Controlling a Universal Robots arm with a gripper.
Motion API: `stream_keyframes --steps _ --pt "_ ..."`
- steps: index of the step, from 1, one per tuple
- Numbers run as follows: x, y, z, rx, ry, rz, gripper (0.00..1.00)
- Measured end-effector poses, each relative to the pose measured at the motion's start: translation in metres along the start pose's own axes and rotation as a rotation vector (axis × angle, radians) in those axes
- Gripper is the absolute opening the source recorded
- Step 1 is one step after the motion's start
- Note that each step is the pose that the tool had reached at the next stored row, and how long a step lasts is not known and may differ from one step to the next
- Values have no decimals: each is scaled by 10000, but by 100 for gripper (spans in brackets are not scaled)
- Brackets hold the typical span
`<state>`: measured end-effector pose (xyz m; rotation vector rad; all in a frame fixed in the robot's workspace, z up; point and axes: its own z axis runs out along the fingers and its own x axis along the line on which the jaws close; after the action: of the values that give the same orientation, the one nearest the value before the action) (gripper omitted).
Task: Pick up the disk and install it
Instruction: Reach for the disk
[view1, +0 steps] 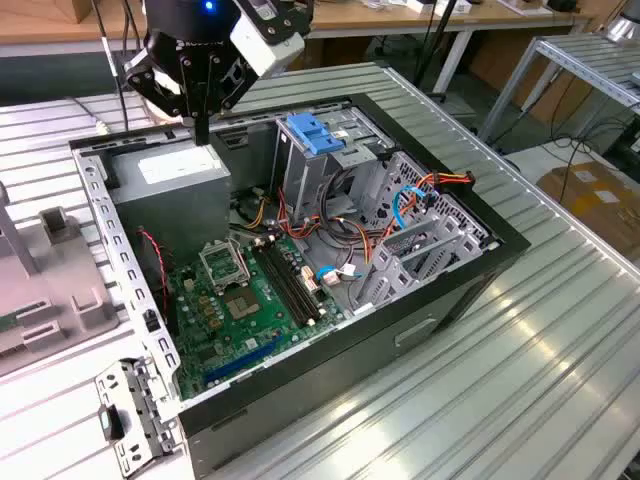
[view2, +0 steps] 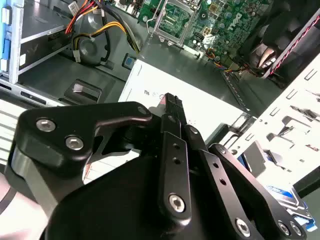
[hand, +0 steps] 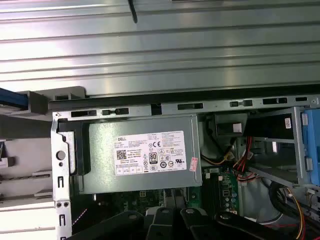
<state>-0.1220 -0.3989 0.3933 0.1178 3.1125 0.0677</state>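
Note:
My gripper hangs over the back left corner of the open computer case, just above the grey power-supply box. Its fingers are shut together with nothing between them, and the second wrist view shows the gripper over that box's white label. Past the case's pale metal rim, part of the disk shows as a flat piece with a pale label and blue edge. A blue strip beside the case in the first wrist view may be its rail.
Inside the case stand a metal drive cage with a blue plastic top, a green motherboard and bundles of coloured cables. A grey plastic fixture sits on the ribbed table at the exterior view's left. A loose metal bracket lies near the front.

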Motion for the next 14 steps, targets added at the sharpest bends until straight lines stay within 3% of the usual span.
stream_keyframes --steps 14 --pt "75 -6 -2 0 0 1 11"
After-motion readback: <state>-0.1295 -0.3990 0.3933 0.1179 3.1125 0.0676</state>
